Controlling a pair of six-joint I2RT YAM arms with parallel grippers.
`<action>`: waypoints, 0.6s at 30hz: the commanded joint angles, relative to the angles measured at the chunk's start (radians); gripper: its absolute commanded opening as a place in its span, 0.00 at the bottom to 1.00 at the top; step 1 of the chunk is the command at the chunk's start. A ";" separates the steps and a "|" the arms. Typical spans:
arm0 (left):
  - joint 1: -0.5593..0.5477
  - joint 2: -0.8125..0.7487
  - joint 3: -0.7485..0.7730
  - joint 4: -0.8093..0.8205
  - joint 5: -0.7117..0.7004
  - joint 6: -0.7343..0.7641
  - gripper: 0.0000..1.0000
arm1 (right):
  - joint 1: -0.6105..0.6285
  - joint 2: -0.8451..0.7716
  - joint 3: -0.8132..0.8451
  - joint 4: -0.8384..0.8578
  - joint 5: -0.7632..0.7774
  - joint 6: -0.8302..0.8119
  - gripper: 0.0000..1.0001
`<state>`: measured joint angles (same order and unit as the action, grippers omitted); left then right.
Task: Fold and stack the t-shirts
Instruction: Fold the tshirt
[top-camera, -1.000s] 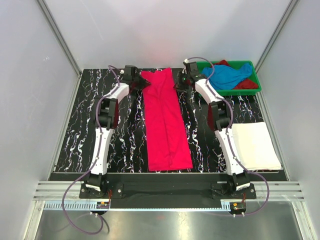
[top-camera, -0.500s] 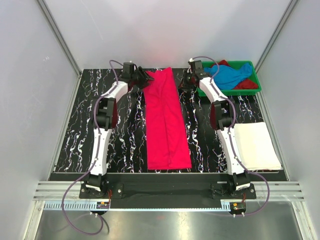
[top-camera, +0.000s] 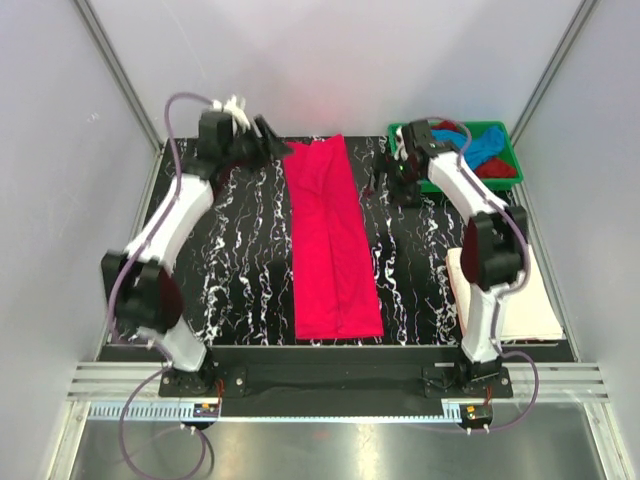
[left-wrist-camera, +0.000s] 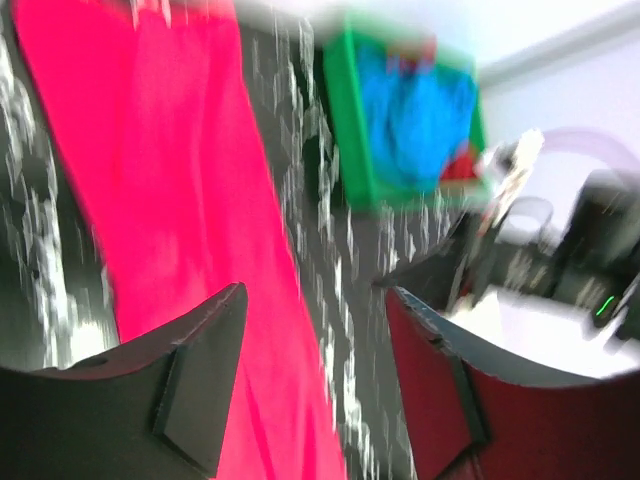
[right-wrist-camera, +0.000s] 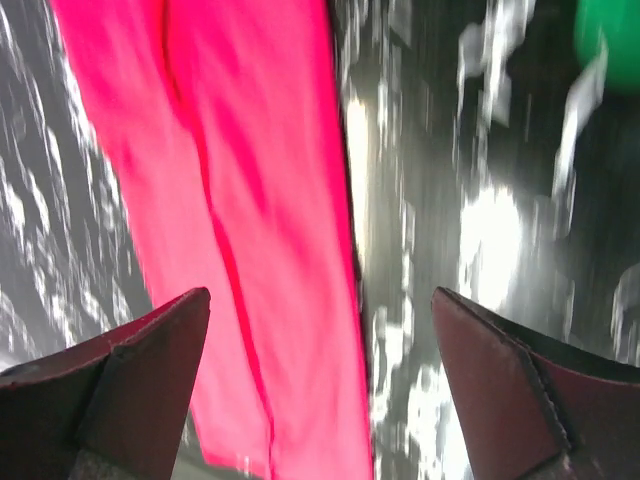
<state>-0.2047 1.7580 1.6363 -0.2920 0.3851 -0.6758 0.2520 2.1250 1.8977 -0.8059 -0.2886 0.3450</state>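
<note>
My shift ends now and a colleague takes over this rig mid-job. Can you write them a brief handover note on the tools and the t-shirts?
Left tool: open, empty, by the far left corner of the hot pink shirt.
Right tool: open, empty, between that shirt's far end and the green tray.
Pink: flat mid-table, folded into a long strip. White shirt: folded, near right. Sky blue shirt and dark red shirt: crumpled in the tray.
Done: white folded; pink narrowed.
Left: probably fold pink crosswise, stack it on white, then the two in the tray.
</note>
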 joint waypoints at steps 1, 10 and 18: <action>-0.106 -0.238 -0.351 -0.127 -0.035 0.077 0.61 | 0.033 -0.250 -0.227 -0.027 -0.037 -0.017 1.00; -0.436 -0.777 -1.040 -0.125 -0.181 -0.245 0.54 | 0.121 -0.723 -0.900 0.100 -0.205 0.136 0.98; -0.561 -0.803 -1.106 -0.196 -0.308 -0.407 0.48 | 0.204 -0.913 -1.258 0.200 -0.192 0.229 0.68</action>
<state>-0.7509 0.9222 0.5095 -0.5049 0.1577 -1.0012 0.4534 1.2552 0.6872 -0.6876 -0.4728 0.5190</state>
